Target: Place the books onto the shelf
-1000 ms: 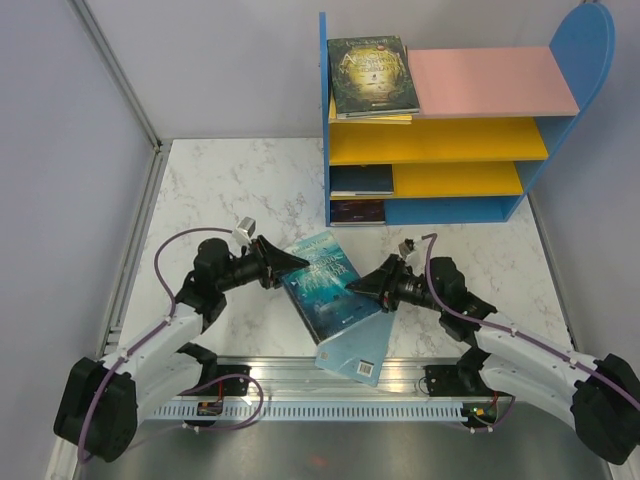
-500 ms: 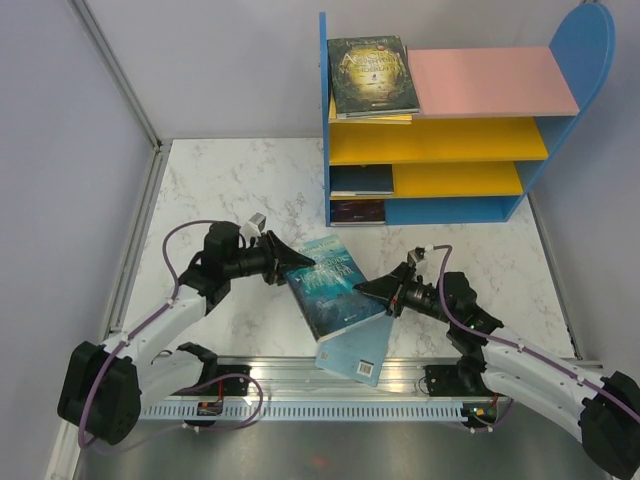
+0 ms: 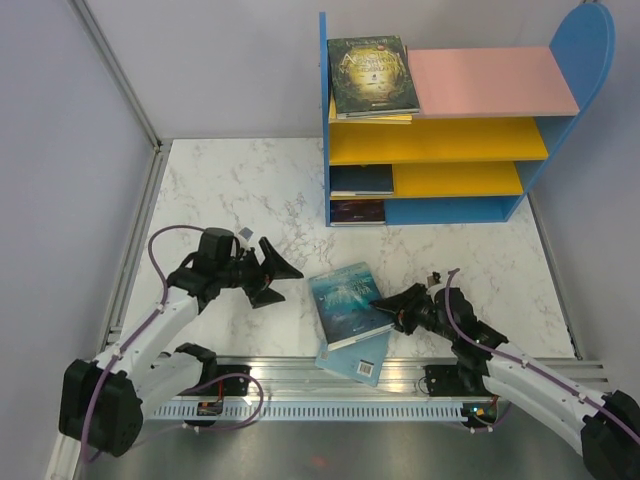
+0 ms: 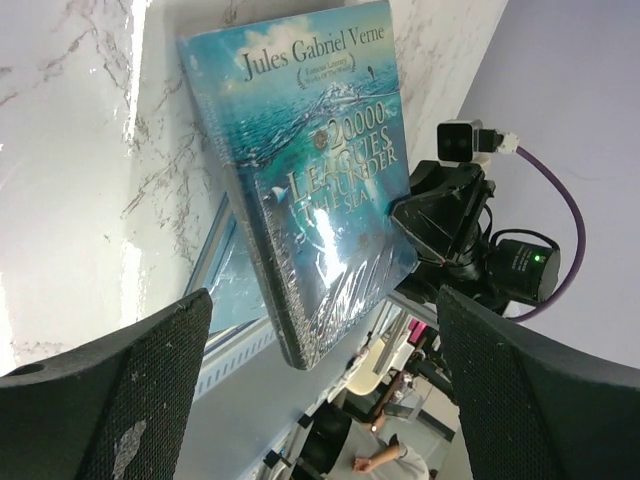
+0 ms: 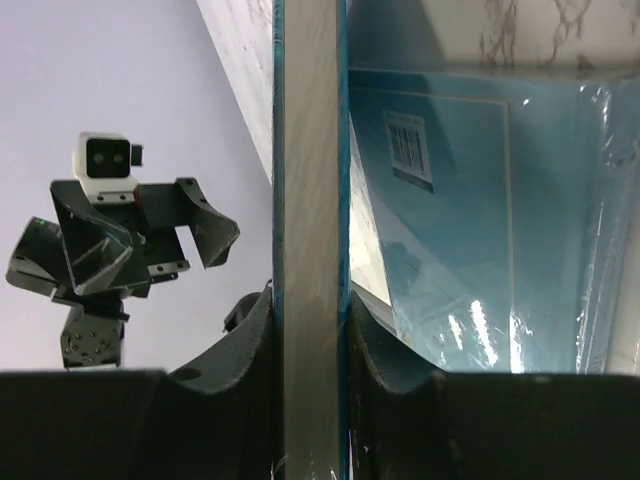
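Observation:
The teal ocean book (image 3: 346, 300) is clamped at its right edge by my right gripper (image 3: 386, 304), which is shut on it; in the right wrist view its page edge (image 5: 310, 200) runs up between the fingers of that gripper (image 5: 310, 335). My left gripper (image 3: 285, 283) stands open to the left of the book, apart from it. The left wrist view shows the book's cover (image 4: 300, 170) beyond the spread left gripper (image 4: 320, 400). The shelf (image 3: 490, 80) stands at the back right with a dark green book (image 3: 373, 75) on its pink top, a navy one (image 3: 362, 180) and a dark one (image 3: 357, 211) lower down.
A pale blue book (image 3: 355, 360) lies under the teal one, back cover and barcode (image 5: 410, 150) up, overhanging the metal rail (image 3: 300, 385) at the near edge. A yellow book's edge (image 3: 380, 120) shows under the green one. Grey walls close in left and behind.
My left gripper opened, let go of the teal book and drew back to the left. My right gripper carried the book toward the near edge and a little right.

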Available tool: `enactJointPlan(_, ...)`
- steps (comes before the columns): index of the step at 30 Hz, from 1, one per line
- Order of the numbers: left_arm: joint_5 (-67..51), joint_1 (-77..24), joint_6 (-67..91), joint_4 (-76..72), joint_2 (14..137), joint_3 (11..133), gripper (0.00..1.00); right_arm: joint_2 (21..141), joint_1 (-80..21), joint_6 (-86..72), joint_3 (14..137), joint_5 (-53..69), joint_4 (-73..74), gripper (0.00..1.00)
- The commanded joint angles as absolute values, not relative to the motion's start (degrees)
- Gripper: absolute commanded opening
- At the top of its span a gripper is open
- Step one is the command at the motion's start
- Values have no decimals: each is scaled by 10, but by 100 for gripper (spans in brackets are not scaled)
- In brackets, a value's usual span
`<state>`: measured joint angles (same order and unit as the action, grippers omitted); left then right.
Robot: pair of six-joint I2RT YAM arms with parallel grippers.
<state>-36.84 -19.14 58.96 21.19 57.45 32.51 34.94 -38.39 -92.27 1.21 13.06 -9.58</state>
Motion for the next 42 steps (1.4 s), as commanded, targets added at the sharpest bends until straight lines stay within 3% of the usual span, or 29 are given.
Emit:
enactJointPlan(1, -366, -178, 539, 265, 533, 349, 94, 328, -367, -956, 45, 106, -192, 0)
enactJointPlan(12, -379, -171, 505, 330, 475, 353, 93, 383, -190, -922, 119, 193, -205, 0)
enactJointPlan(18, -381, -172, 482, 354, 465, 352, 92, 470, -112, -885, 197, 260, -213, 0)
enactJointPlan(26, -384, -171, 469, 362, 474, 366, 91, 553, -86, -870, 248, 268, -251, 0)
enactJointPlan(35, -383, -171, 462, 376, 472, 368, 91, 770, -85, -840, 296, 271, -396, 0)
enactJointPlan(42, -368, -171, 458, 389, 473, 371, 91, 893, -81, -809, 371, 281, -408, 0)
